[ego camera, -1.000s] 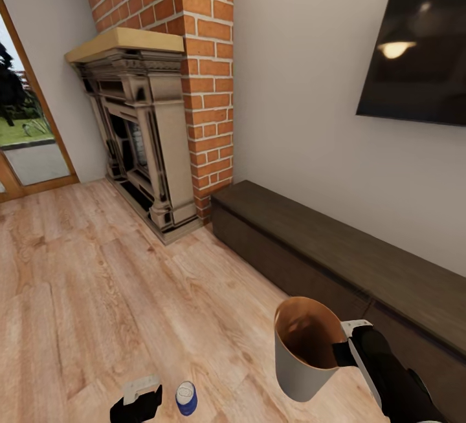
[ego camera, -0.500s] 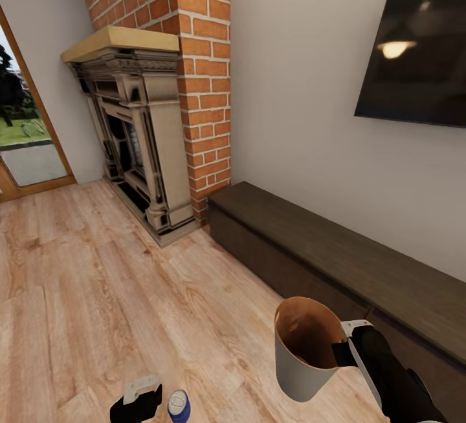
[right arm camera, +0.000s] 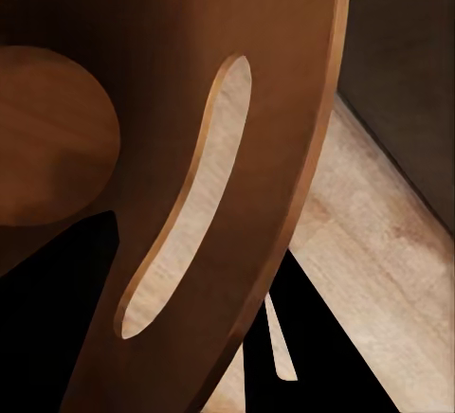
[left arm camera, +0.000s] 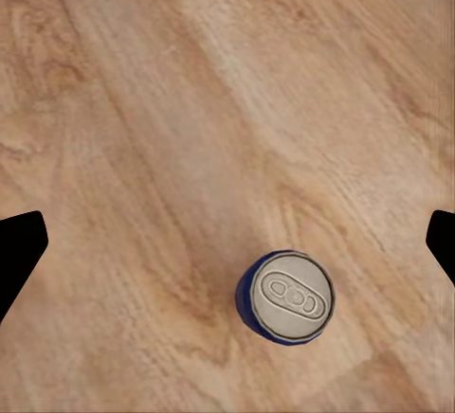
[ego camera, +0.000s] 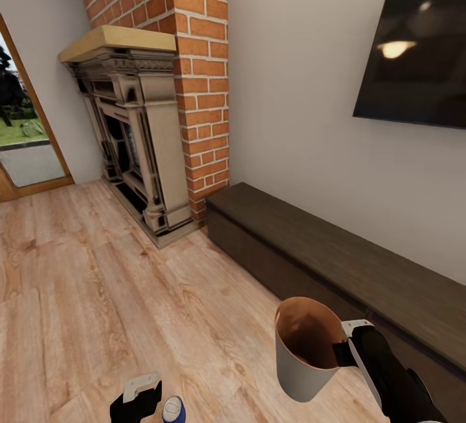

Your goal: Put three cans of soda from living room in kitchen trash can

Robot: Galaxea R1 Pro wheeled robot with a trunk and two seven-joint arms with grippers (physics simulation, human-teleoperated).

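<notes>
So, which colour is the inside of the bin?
Brown-orange inside the bin; clearest in the head view.

Blue can [ego camera: 173, 409] – bottom edge crops it; left gripper [ego camera: 135, 402] half cut off.

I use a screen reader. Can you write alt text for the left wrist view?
A blue soda can with a silvery top stands upright on the wood floor, seen from above. The left end effector's dark fingertips sit wide apart at the picture's edges, not touching the can.
</notes>
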